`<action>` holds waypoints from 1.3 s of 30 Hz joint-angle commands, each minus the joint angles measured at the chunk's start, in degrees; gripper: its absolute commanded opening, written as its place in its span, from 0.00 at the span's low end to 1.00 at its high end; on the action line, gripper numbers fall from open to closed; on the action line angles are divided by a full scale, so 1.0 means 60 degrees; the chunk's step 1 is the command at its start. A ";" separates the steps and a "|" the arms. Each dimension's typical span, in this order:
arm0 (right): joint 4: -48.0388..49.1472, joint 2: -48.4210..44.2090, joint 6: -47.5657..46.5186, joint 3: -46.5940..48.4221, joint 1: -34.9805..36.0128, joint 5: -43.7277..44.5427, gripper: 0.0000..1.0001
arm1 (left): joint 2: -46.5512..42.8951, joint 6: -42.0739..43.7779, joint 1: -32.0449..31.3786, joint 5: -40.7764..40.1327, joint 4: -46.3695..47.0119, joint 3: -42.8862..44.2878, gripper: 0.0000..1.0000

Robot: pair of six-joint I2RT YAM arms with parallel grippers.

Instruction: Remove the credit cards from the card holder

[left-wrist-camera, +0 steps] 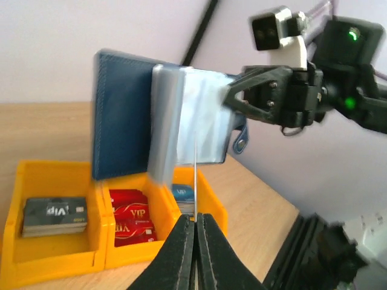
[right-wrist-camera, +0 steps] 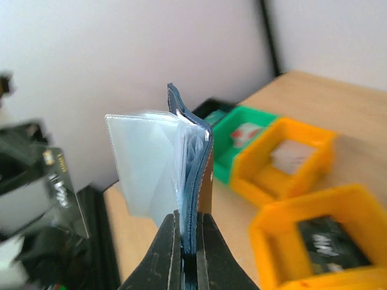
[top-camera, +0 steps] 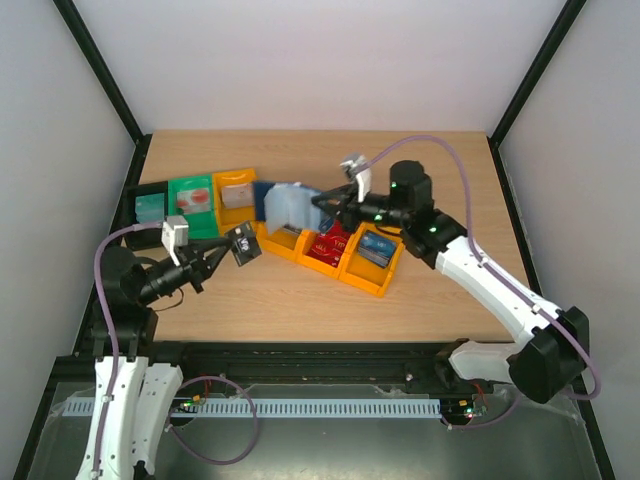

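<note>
left claw (left-wrist-camera: 195, 222): clenched on dark grey plastic card (top-camera: 243, 245) beside orange tray (top-camera: 372, 283) | right claw (right-wrist-camera: 188, 228): grasping navy folding card holder (right-wrist-camera: 192, 157) above tray

Bare table (top-camera: 300, 300) lies open in front of the orange tray (top-camera: 368, 284). Over the tray the raised card holder (top-camera: 283, 207) and the right gripper (top-camera: 318, 205) bar passage; the left gripper (top-camera: 228, 252), clamping a credit card (top-camera: 243, 246), occupies the front left; bins (top-camera: 180, 225) close the far left

Thin edge-on card (left-wrist-camera: 195, 175) in the left end effector (left-wrist-camera: 195, 217), navy card holder (left-wrist-camera: 121, 115) behind.
</note>
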 commanded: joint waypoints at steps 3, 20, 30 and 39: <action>0.1189 -0.0616 0.3112 -0.0497 -0.1940 0.2138 0.02 | 0.1120 -0.4587 0.0195 -0.2024 0.1933 -0.0965 0.02; 0.0816 -0.0585 0.2602 -0.0713 -0.2856 0.2658 0.02 | 0.8802 -0.6082 -0.2367 -0.4435 0.2067 0.2397 0.02; 0.0464 -0.0806 0.1596 -0.0719 -0.2855 0.3022 0.02 | 1.1807 -0.6014 -0.3283 -0.5232 0.1946 0.4385 0.02; 0.0478 -0.0685 0.1365 -0.0688 -0.2852 0.2736 0.01 | 1.2724 -0.5821 -0.3206 -0.6240 0.1914 0.4991 0.02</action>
